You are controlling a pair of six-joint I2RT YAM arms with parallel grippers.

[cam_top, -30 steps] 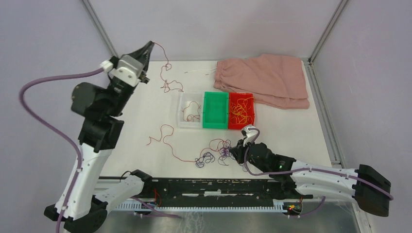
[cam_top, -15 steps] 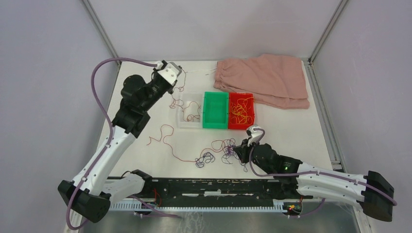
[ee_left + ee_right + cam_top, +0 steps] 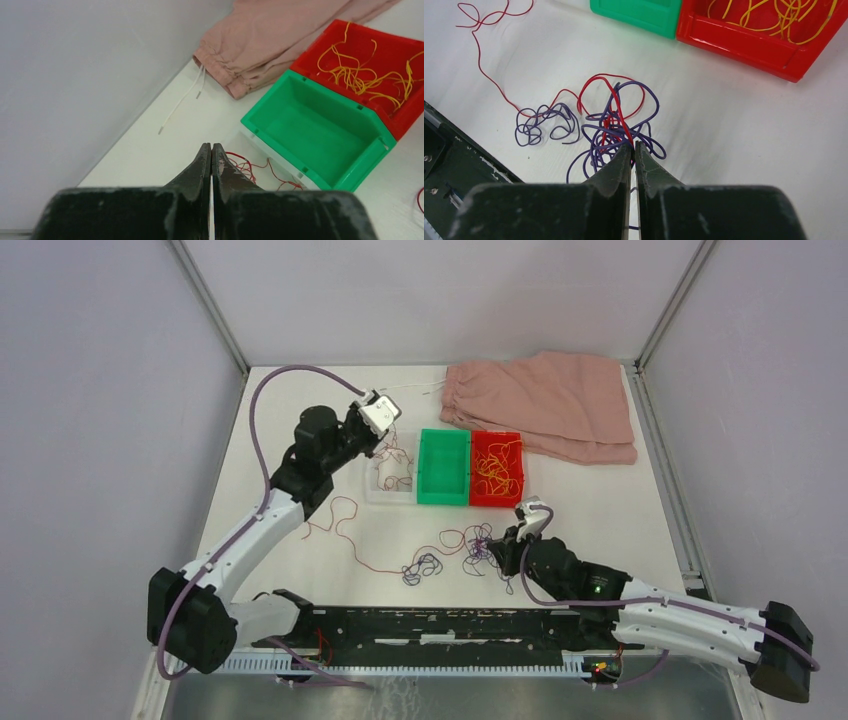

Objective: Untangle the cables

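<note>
Near the front of the table lies a tangle of purple and red cables [image 3: 465,545] [image 3: 616,120]. My right gripper [image 3: 492,546] [image 3: 633,145] is shut on strands at the tangle's near edge. A small purple clump [image 3: 422,567] [image 3: 536,125] and a long loose red cable [image 3: 345,525] [image 3: 489,75] trail off to the tangle's left. Over the back left corner of the white bin [image 3: 372,465] [image 3: 250,137], my left gripper [image 3: 383,437] [image 3: 211,145] is shut. A red cable [image 3: 395,455] [image 3: 240,160] hangs from its tips into that bin.
A green bin [image 3: 443,434] [image 3: 320,125] stands empty beside the white one. To its right, a red bin [image 3: 497,436] [image 3: 312,50] [image 3: 744,45] holds yellow cables [image 3: 497,472] [image 3: 370,75]. Pink cloth [image 3: 560,400] [image 3: 270,35] with a white drawstring [image 3: 410,388] [image 3: 185,97] lies at the back right.
My left arm swung from high at the back left down and right to the white bin, bringing the red cable along. My right gripper drew the tangle slightly right.
</note>
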